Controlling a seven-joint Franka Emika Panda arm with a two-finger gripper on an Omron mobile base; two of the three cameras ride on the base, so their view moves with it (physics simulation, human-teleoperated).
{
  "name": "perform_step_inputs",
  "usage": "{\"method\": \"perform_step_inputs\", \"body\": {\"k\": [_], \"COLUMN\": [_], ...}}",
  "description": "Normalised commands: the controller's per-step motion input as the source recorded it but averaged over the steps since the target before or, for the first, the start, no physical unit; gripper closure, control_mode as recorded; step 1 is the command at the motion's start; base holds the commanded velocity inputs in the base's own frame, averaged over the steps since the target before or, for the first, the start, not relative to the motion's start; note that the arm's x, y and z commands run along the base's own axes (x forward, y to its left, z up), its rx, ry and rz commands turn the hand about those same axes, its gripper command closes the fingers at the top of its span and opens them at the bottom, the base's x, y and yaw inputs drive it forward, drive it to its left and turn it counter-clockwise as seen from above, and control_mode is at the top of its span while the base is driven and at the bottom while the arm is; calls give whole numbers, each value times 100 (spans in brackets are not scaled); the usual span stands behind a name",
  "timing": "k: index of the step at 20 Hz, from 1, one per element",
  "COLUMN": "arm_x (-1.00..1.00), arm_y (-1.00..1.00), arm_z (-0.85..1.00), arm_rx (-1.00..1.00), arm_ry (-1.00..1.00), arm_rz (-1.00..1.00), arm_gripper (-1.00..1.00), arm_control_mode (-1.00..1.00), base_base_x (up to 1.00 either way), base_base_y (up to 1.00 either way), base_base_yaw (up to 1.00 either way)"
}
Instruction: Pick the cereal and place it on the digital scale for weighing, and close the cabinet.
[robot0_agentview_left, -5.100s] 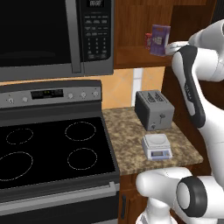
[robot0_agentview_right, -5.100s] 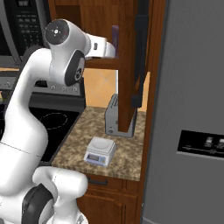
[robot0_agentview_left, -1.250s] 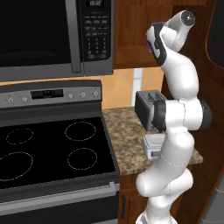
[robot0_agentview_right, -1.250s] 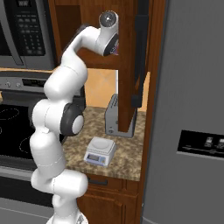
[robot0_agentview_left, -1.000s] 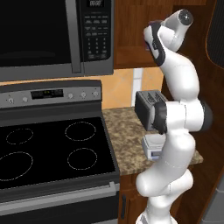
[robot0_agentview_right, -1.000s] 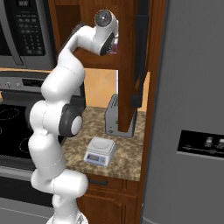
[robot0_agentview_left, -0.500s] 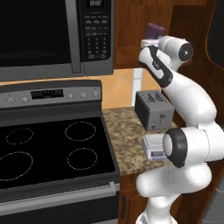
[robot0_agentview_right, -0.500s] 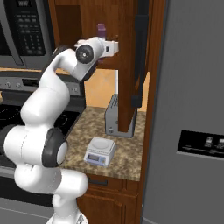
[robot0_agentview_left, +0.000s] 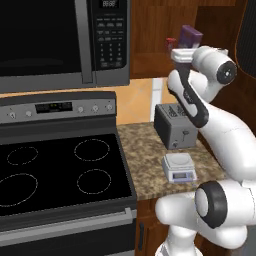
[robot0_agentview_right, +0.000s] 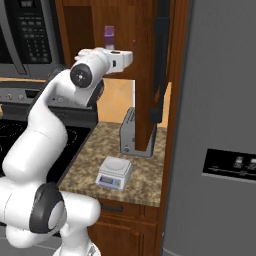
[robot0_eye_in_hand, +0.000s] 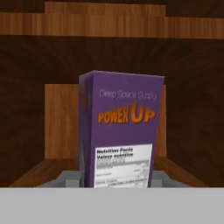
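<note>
Cabinet (robot0_agentview_right: 150, 60) — gripper (robot0_eye_in_hand: 116, 177) clasping cereal (robot0_eye_in_hand: 120, 131) (raised).

Toaster (robot0_agentview_left: 173, 127); microwave (robot0_agentview_left: 60, 42); stove (robot0_agentview_left: 55, 175); fridge (robot0_agentview_right: 215, 125)

The cereal (robot0_eye_in_hand: 119, 131) in front of the claw is showing a purple box with orange lettering and a white label panel. The cabinet (robot0_agentview_right: 145, 75) around it is showing brown wood with a black handle. Below the claw, the counter (robot0_agentview_left: 150, 170) is showing speckled brown granite, the digital scale (robot0_agentview_left: 178, 167) is showing white-grey, and the toaster (robot0_agentview_left: 172, 126) is showing grey.
</note>
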Motion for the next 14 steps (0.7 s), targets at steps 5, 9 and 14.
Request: {"method": "perform_step_inputs", "body": {"k": [5, 9, 14], "arm_x": [-100, -100, -59], "arm_y": [13, 0, -16], "arm_z": [-59, -90, -100], "arm_rx": [-1, 0, 0], "arm_ry": [3, 11, 15], "arm_rz": [-1, 0, 14], "arm_gripper": [100, 100, 100], "arm_control_mode": [-100, -100, -100], "base_base_x": [0, 0, 0], "base_base_y": [0, 0, 0], "base_base_yaw": [0, 0, 0]}}
